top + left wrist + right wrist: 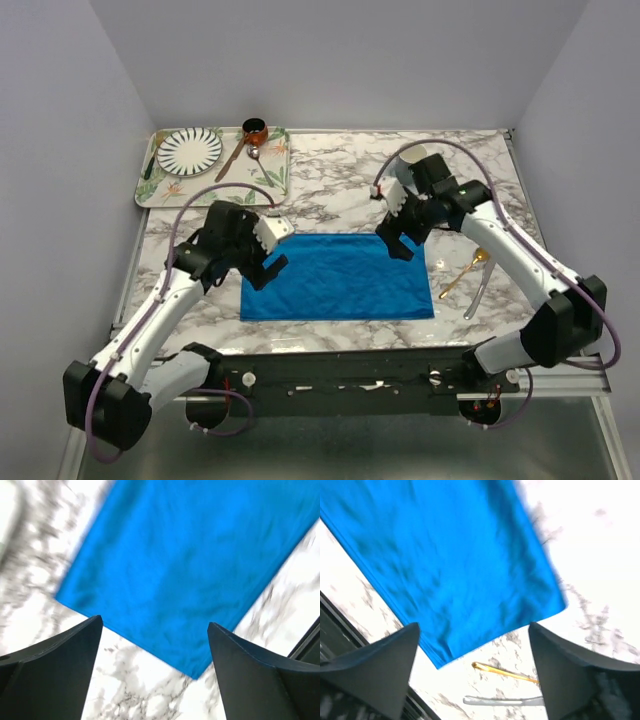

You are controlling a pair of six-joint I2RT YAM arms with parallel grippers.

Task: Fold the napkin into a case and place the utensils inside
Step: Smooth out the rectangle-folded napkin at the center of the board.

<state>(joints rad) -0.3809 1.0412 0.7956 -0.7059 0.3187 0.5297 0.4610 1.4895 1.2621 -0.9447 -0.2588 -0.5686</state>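
Observation:
The blue napkin (pixel 335 277) lies flat on the marble table as a folded rectangle; stacked layers show along its edge in the right wrist view (pixel 450 565). My left gripper (pixel 266 270) hovers open over its left end, with a napkin (pixel 185 565) corner below the spread jaws (pixel 155 621). My right gripper (pixel 400 240) hangs open above the far right corner, holding nothing (pixel 474 625). The utensils lie on the table to the right of the cloth: a gold spoon (pixel 463 275) (pixel 505 671) and a silver piece (pixel 477 295) (pixel 502 700).
A patterned tray (pixel 275 175) at the back left carries a striped plate (pixel 189 150), a brown cup (pixel 255 130) and a brown-handled spoon (pixel 236 157). A white cup (pixel 415 155) stands behind the right arm. The table's near edge (pixel 340 345) runs just below the napkin.

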